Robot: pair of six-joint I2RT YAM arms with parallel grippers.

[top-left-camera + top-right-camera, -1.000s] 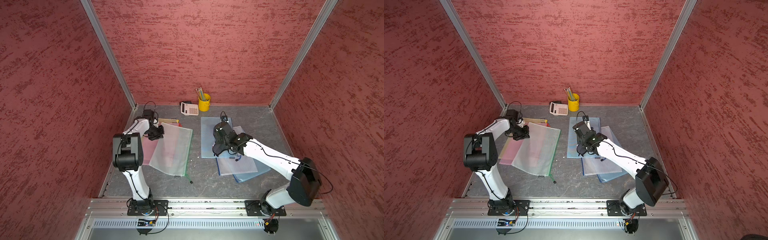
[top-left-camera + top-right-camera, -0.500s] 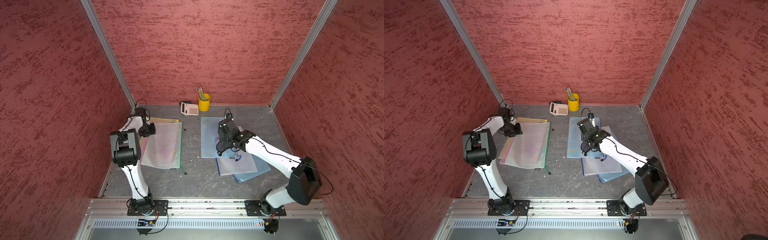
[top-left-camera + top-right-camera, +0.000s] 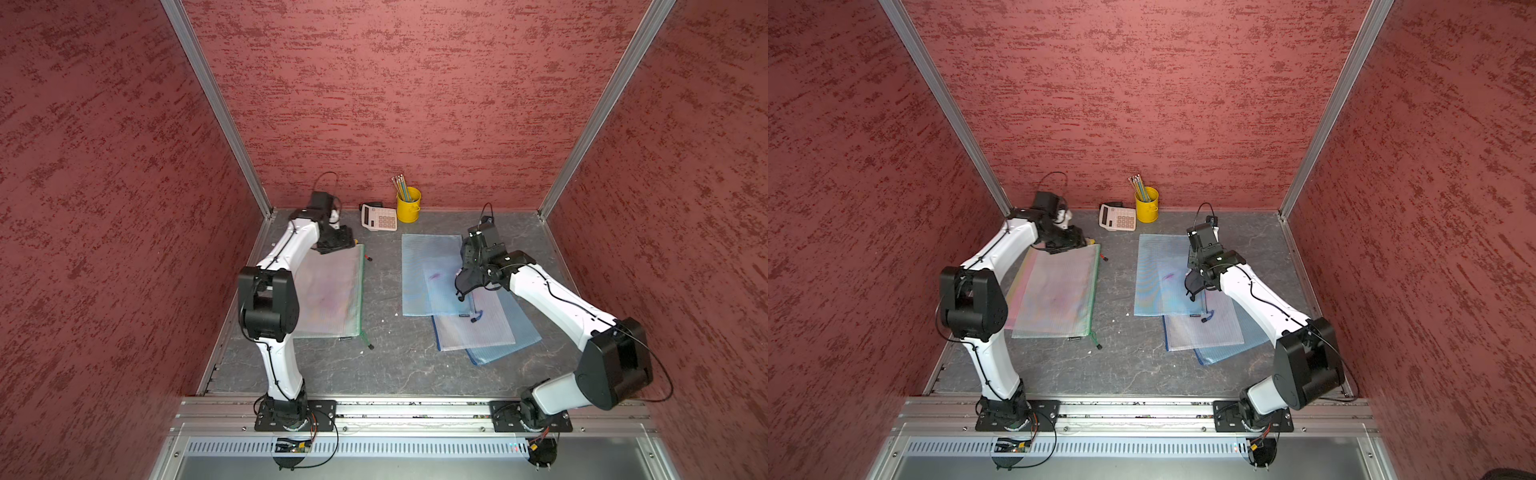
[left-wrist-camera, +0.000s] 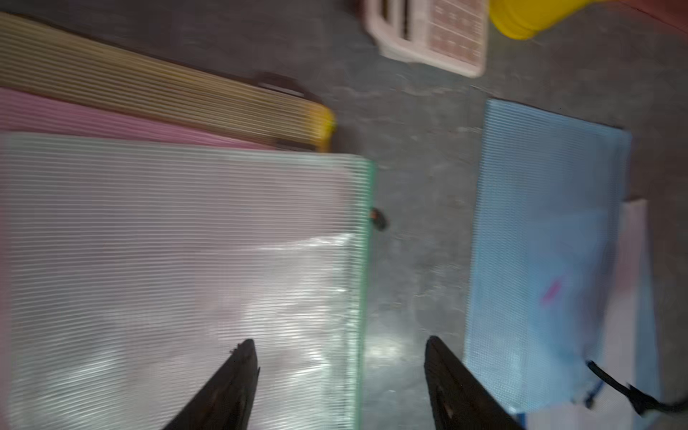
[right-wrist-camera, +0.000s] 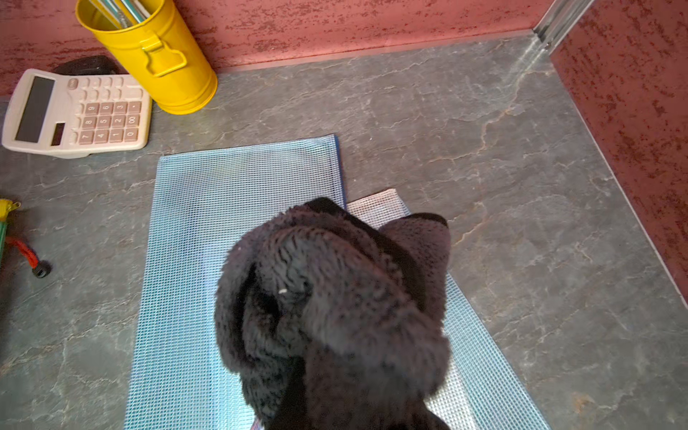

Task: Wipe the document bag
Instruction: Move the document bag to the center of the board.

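A light blue mesh document bag [image 3: 419,266] lies flat on the right, on top of two more blue bags, and carries a small purple mark [image 3: 434,275]. My right gripper [image 3: 471,271] is shut on a dark fluffy cloth [image 5: 335,298], which hangs just over that bag's right edge, beside the mark. The cloth hides the fingers in the right wrist view. My left gripper [image 4: 339,346] stands open and empty above the far corner of a clear green-edged document bag [image 3: 328,291] on the left.
The green-edged bag lies over a pink bag [image 4: 93,119] and a yellow-edged bag [image 4: 149,82]. A calculator [image 3: 379,217] and a yellow cup of pencils [image 3: 408,205] stand at the back wall. Red walls close in both sides.
The left gripper carried the green-edged bag leftwards, laid it flat on the pile, opened and let go. The right gripper moved slightly right and farther back with the cloth.
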